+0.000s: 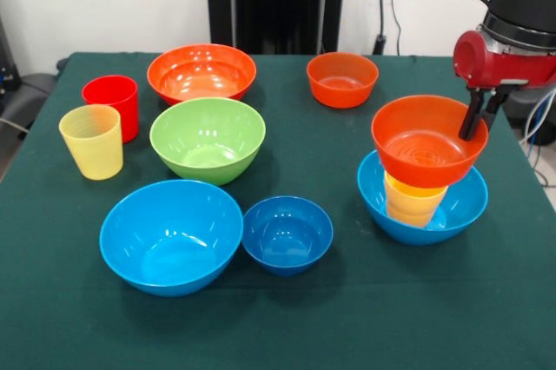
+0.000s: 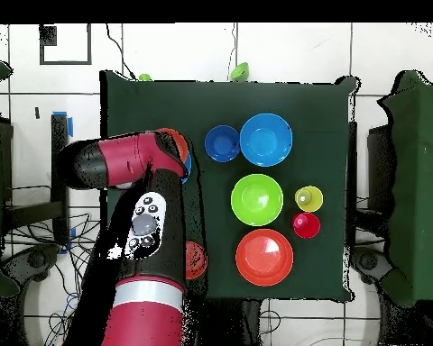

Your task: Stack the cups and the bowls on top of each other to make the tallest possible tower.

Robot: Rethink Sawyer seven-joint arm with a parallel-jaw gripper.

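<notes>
Tower [image 1: 423, 188]: a large light-blue plastic bowl [image 1: 465, 201] is seen as base, a yellow-orange nested cup pair [image 1: 414, 201] inside it, a small glossy orange bowl [image 1: 426, 140] on top, tilted. The black gripper [image 1: 473, 118] is clamped on that bowl's rim. Loose cups and bowls are spread across the green table [image 1: 347, 318], well apart from the tower.

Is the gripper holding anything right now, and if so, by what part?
Yes: the gripper holds the small orange bowl by its rim on the picture's right, one of the fingers inside, over the yellow-orange cups in the light-blue bowl.
</notes>
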